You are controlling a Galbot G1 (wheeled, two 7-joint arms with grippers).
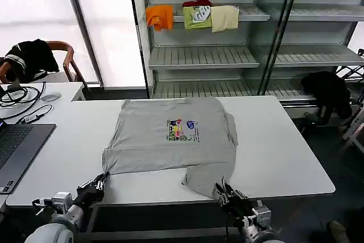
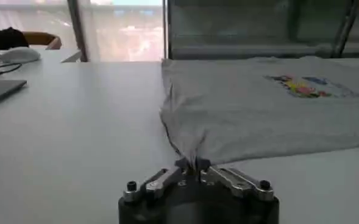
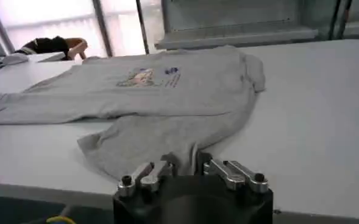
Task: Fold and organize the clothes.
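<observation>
A light grey short-sleeved shirt (image 1: 170, 146) lies spread on the white table (image 1: 284, 152), its small multicoloured print (image 1: 182, 130) facing up. One near part is folded over and hangs toward the front edge. My left gripper (image 1: 101, 181) is at the shirt's near left corner, and in the left wrist view my left gripper (image 2: 191, 164) is shut on a pinch of the shirt (image 2: 258, 115). My right gripper (image 1: 222, 190) is at the near right folded part. The right wrist view shows my right gripper (image 3: 182, 161) closed around a ridge of the shirt (image 3: 167, 97).
A laptop (image 1: 17, 146) and cables (image 1: 17, 95) lie on the left side of the table. Behind it, a shelf holds folded orange (image 1: 159, 16), green (image 1: 197, 18) and cream (image 1: 225, 18) garments. Black garments sit on a chair (image 1: 31, 58) and at the right (image 1: 327, 92).
</observation>
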